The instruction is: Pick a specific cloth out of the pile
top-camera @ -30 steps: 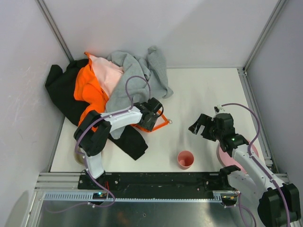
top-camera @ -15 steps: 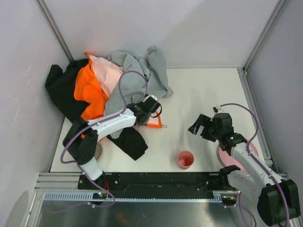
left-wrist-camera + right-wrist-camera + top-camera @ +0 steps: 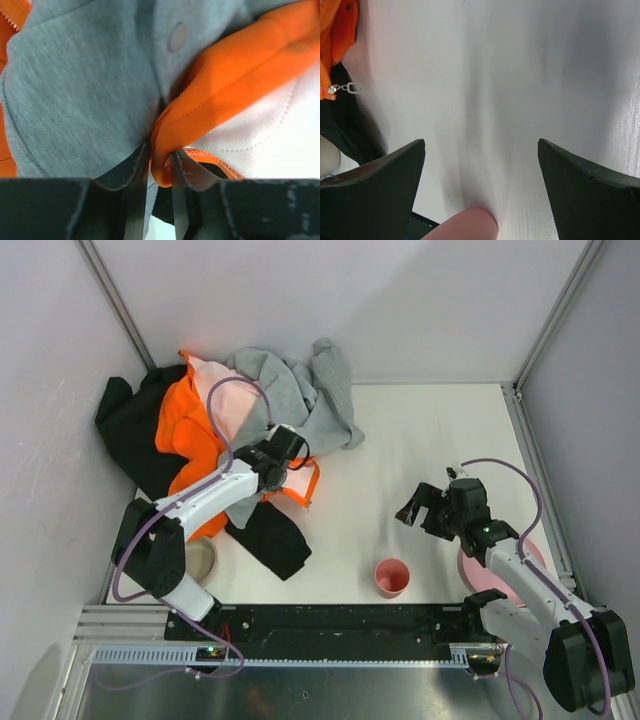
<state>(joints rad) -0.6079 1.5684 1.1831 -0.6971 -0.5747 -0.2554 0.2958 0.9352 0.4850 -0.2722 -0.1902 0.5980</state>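
The pile point(image 3: 240, 425) of orange, grey, black and pale pink garments lies at the back left. A small flat black cloth point(image 3: 272, 538) lies on the table at the pile's front edge; its edge also shows in the right wrist view point(image 3: 350, 131). My left gripper point(image 3: 277, 454) sits over the pile, above the black cloth. In the left wrist view it point(image 3: 161, 156) is shut on a fold of the orange garment point(image 3: 225, 85), next to grey fabric point(image 3: 80, 90). My right gripper point(image 3: 415, 508) is open and empty over bare table point(image 3: 481, 145).
A pink cup point(image 3: 391, 577) stands near the front edge, partly in my right gripper's view point(image 3: 465, 225), at its bottom edge. A pink plate point(image 3: 476, 572) lies under the right arm. A beige bowl point(image 3: 201, 560) sits at the front left. Walls enclose the table's left, back and right.
My left gripper has moved back and left toward the pile, pulling the orange garment's zipper edge with it and uncovering more of the black cloth. The right arm has barely moved.
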